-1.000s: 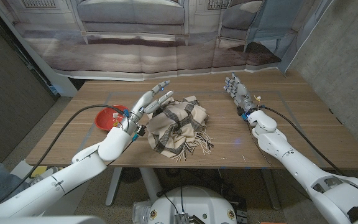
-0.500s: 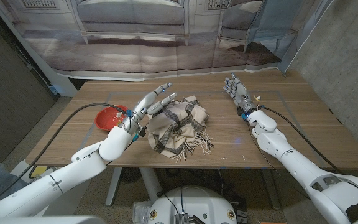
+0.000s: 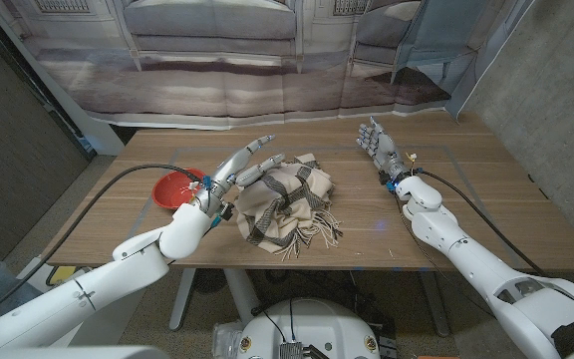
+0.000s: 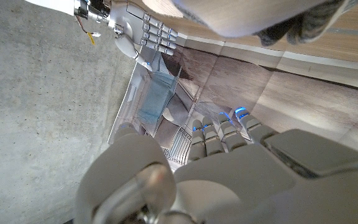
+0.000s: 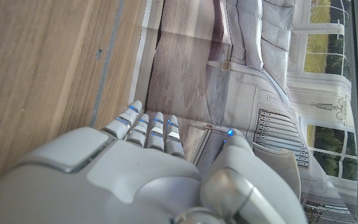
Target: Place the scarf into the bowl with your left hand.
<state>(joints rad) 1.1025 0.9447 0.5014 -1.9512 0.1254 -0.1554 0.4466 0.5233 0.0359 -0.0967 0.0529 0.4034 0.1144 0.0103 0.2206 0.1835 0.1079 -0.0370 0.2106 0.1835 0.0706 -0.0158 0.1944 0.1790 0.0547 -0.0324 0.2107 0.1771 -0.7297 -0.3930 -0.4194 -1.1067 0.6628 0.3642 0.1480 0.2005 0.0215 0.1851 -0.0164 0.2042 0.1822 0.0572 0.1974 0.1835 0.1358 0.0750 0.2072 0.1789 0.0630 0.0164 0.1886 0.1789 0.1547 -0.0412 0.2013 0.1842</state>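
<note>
Our left hand (image 3: pixel 235 172) hangs over the far-left edge of the scarf (image 3: pixel 285 202), fingers (image 3: pixel 258 146) spread and reaching toward the far side of the table. From the head view we cannot tell whether the lower fingers brush the cloth or hang just clear of it; nothing is gathered between them, so we read the hand as released and holding nothing. In the left wrist view the back of this hand (image 4: pixel 229 168) shows its fingers extended side by side, with a fold of the scarf (image 4: pixel 260 15) beyond them.

The scarf is a beige plaid with dark stripes and a fringed end, heaped in a loose pile at the middle of the wooden table (image 3: pixel 486 214). The red bowl (image 3: pixel 176 187) stands to its left, near the left forearm and apart from the cloth; whether it holds anything we cannot tell.

Our right hand (image 3: pixel 378 145) waits well apart on the far right of the table, fingers straight and together, grasping nothing; the right wrist view shows its back (image 5: pixel 148 168) over bare wood.

We judge the task barely begun: the scarf is not yet gripped, and grasping, lifting, carrying it left and dropping it into the bowl all remain.

We find no readable brand, label or writing anywhere.
</note>
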